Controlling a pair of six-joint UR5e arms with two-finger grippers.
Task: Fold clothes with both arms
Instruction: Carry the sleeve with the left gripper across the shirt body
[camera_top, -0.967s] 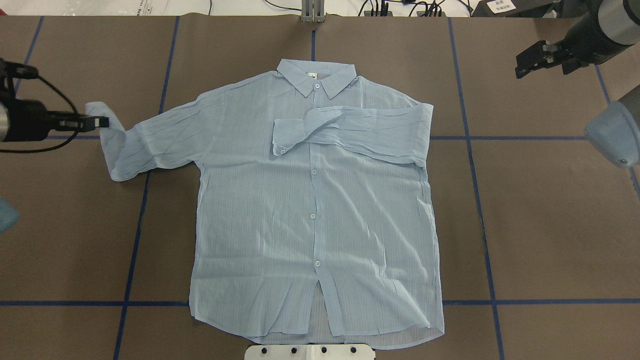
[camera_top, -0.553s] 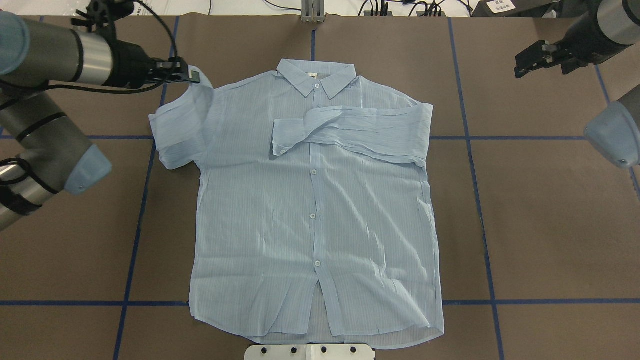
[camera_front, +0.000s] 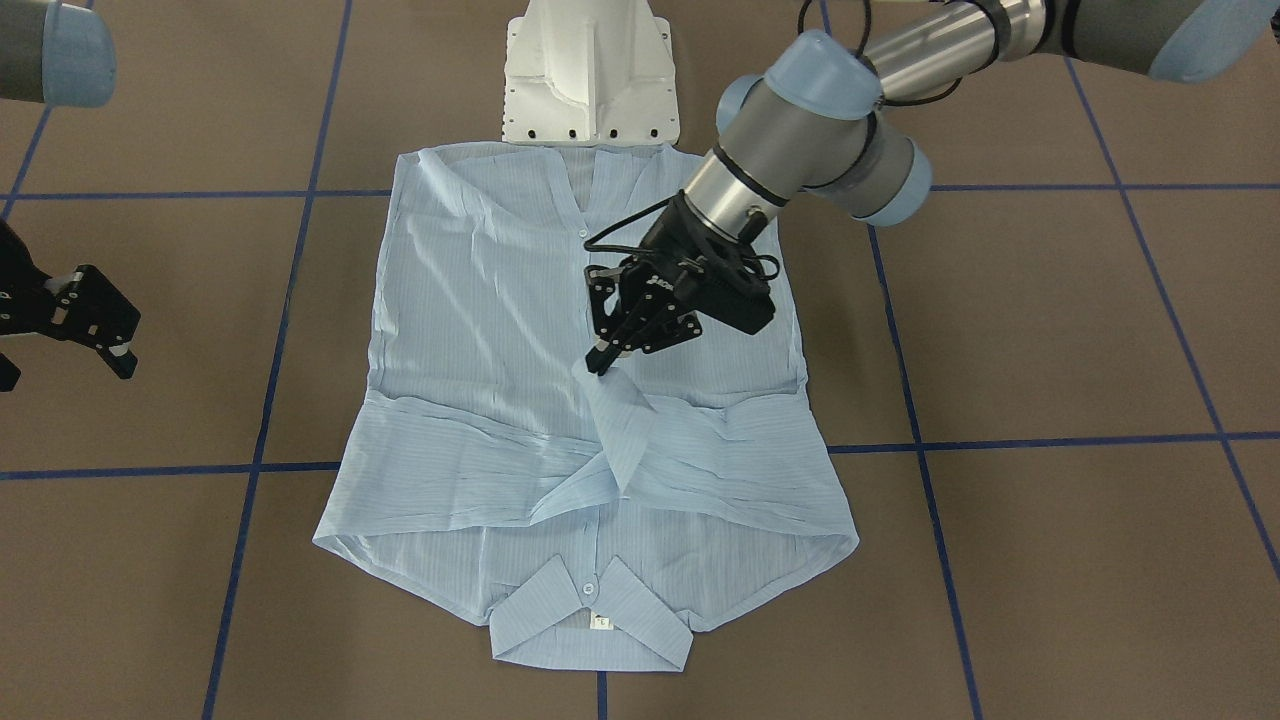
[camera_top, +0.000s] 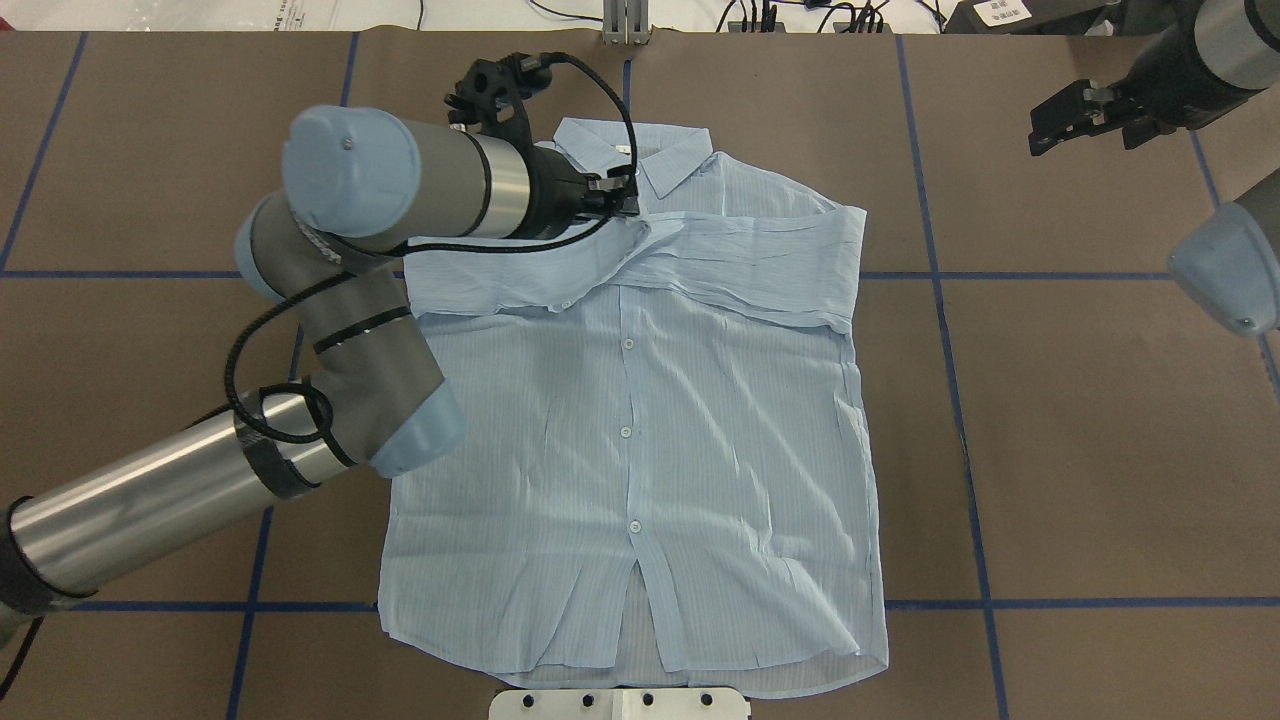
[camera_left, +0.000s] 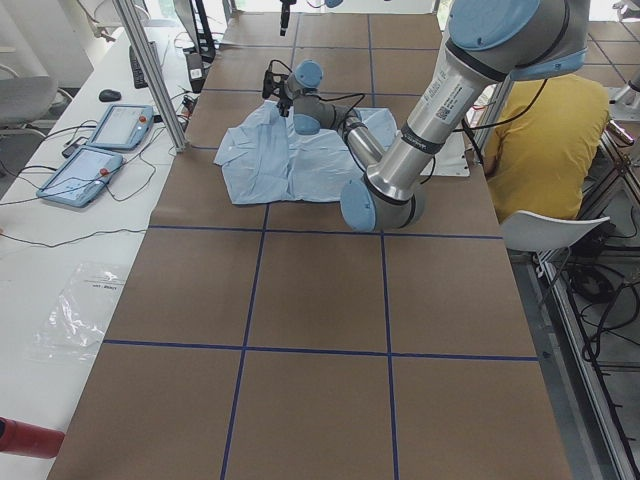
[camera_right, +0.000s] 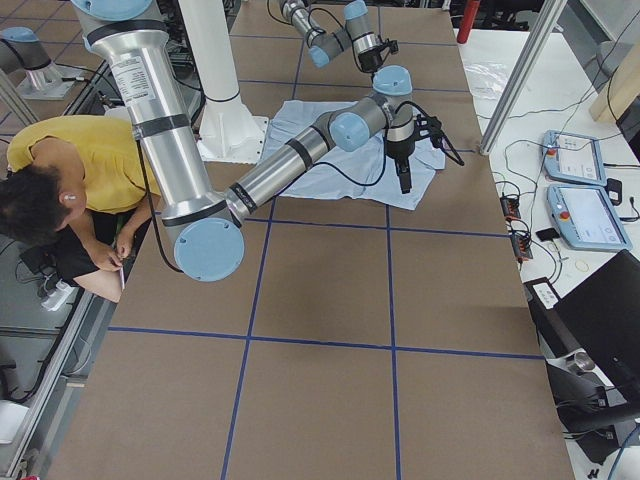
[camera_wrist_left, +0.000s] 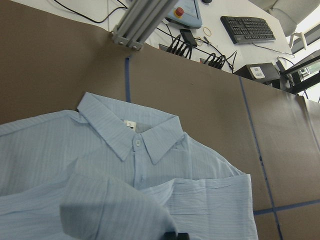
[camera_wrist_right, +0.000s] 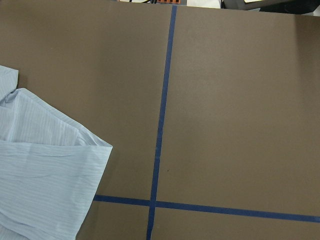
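Shirt fold, sleeve stage.

Large pale-blue, finely striped, long-sleeved button-up shirt (camera_top: 640, 450) lies front-up and buttoned in the middle of the brown, blue-taped surface (camera_top: 1100, 450); collar (camera_top: 670, 160) points away from my base, hem towards it.

My left gripper (camera_top: 622, 200) is pinched on the cuff end of the left sleeve (camera_top: 500, 270); it holds that end raised over the button line, just below the collar; the rest of the sleeve drapes across the upper chest from the shoulder.

The right sleeve (camera_top: 760, 265) lies flat across the chest the other way; the two sleeves overlap near the centre.

My right gripper (camera_top: 1062, 118) hangs well off to the side, beyond the shirt, fingers spread, holding nothing.

Judgement: this is the second sleeve fold, nearly placed; body folds not yet begun.

Next move calls for letting go of the cuff from above so it drops onto the chest over the other sleeve, without dragging the thin cloth; it wrinkles easily and may cling to the fingers; after that both grippers are likely needed on the sides or hem.
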